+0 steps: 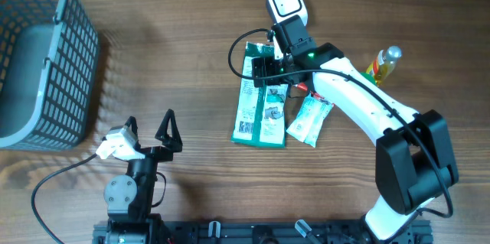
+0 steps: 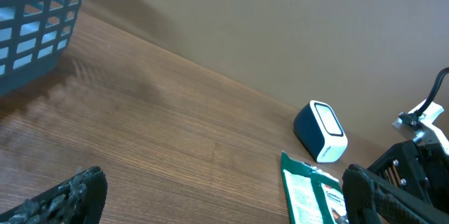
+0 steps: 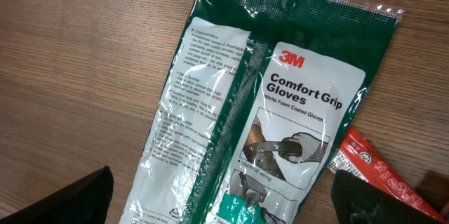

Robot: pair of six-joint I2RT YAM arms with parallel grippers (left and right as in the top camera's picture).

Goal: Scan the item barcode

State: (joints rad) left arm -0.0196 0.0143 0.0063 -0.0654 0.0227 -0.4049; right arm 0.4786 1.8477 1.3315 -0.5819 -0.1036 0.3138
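Note:
The item, a green 3M Comfort Grip Gloves pack [image 1: 260, 106], lies flat on the wooden table, printed side up [image 3: 266, 112]. My right gripper [image 1: 269, 72] hovers over its upper end, open, with a finger on either side of the pack [image 3: 224, 206] and nothing held. The white barcode scanner [image 1: 285, 1] stands just beyond the pack, also seen in the left wrist view [image 2: 320, 131]. My left gripper [image 1: 149, 129] is open and empty near the front edge, well left of the pack [image 2: 309, 192].
A red-and-white sachet [image 1: 310, 118] lies right of the pack, its barcode edge showing [image 3: 342, 161]. A small bottle [image 1: 383, 64] lies at the right. A blue-grey plastic basket [image 1: 38, 60] fills the far left. The right arm [image 2: 421, 168] reaches across the table.

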